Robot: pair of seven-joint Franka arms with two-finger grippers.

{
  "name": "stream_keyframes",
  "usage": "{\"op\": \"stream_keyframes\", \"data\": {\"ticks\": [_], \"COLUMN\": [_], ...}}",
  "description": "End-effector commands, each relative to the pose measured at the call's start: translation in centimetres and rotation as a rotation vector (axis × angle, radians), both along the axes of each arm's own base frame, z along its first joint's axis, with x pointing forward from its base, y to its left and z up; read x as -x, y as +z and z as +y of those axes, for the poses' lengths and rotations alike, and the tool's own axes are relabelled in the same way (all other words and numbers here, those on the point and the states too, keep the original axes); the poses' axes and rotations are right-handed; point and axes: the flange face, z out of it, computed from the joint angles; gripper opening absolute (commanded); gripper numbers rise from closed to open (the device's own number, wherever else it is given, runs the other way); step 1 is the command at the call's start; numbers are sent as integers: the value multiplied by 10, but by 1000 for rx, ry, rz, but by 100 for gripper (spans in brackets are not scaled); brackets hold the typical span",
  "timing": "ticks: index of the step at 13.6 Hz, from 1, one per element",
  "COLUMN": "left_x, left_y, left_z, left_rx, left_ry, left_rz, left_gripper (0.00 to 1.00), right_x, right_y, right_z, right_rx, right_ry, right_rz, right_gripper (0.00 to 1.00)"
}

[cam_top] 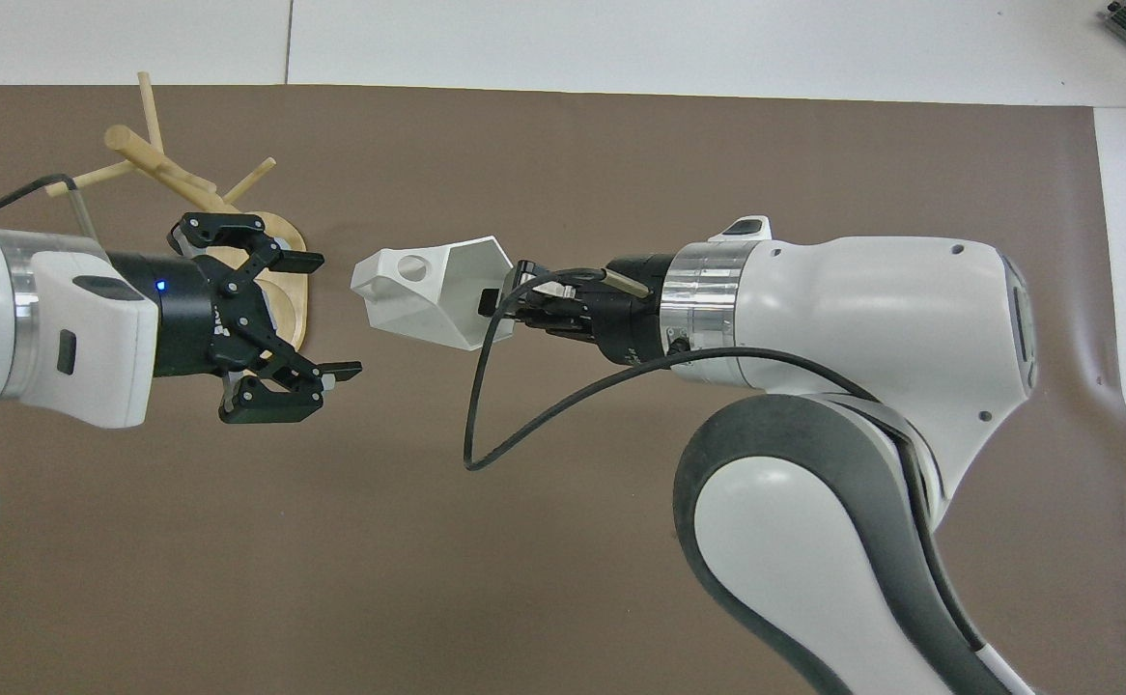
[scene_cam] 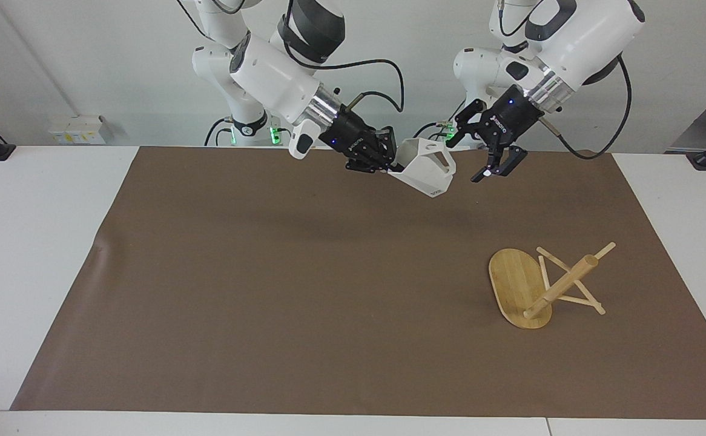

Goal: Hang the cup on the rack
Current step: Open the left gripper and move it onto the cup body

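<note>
A robotics lab. Two white robot arms (scene_cam: 268,66) stand at the top of the frame, mounted at a white table (scene_cam: 26,242). A brown mat (scene_cam: 268,290) covers it, before a bare white wall (scene_cam: 86,60).

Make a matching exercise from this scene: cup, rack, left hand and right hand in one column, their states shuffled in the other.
Things:
1. cup
2. rack
3. left hand
4. right hand

States:
A. open, holding nothing, in the air beside the cup
B. standing upright on the brown mat
C. shut on the cup's rim
D. held in the air, tilted

Pairs: 1-D, 2-B, 3-A, 4-C
</note>
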Motion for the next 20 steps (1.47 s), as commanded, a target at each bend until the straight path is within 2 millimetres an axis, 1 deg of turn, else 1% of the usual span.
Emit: {"op": "stream_keyframes", "data": {"ticks": [1,4,6,11,12,13,15,16,18,20], "left_x": [6,0,-4,-17,-18,-20,-19,-20,-18,-18], "left_y": [-21,-33,-37,-46,-46,-45,-46,-45,-43,-43], "left_z": [3,0,2,-4,-5,-9,-22,-22,-31,-32], "left_rx": [50,54,100,118,120,124,145,142,147,152], "left_ry": [-78,-117,-129,-110,-108,-104,-101,-97,-107,-107], "left_rz": [-83,-105,-114,-116,-119,-130,-134,-142,-149,-147], "left_gripper": [100,100,100,100,100,100,100,100,100,100], "right_x": [4,4,4,5,6,6,10,11,13,15], "right_y": [1,1,1,1,1,1,1,2,2,2], "right_z": [-2,-1,-1,1,3,3,9,10,14,17], "right_rx": [-17,-16,-14,-14,-14,-14,-15,-14,-10,-11], "right_ry": [-26,-22,-21,-16,-12,-13,0,2,11,18], "right_rz": [6,4,0,0,-1,-4,-5,-7,-9,-8], "right_gripper": [0,0,0,0,0,0,0,0,0,0]}}
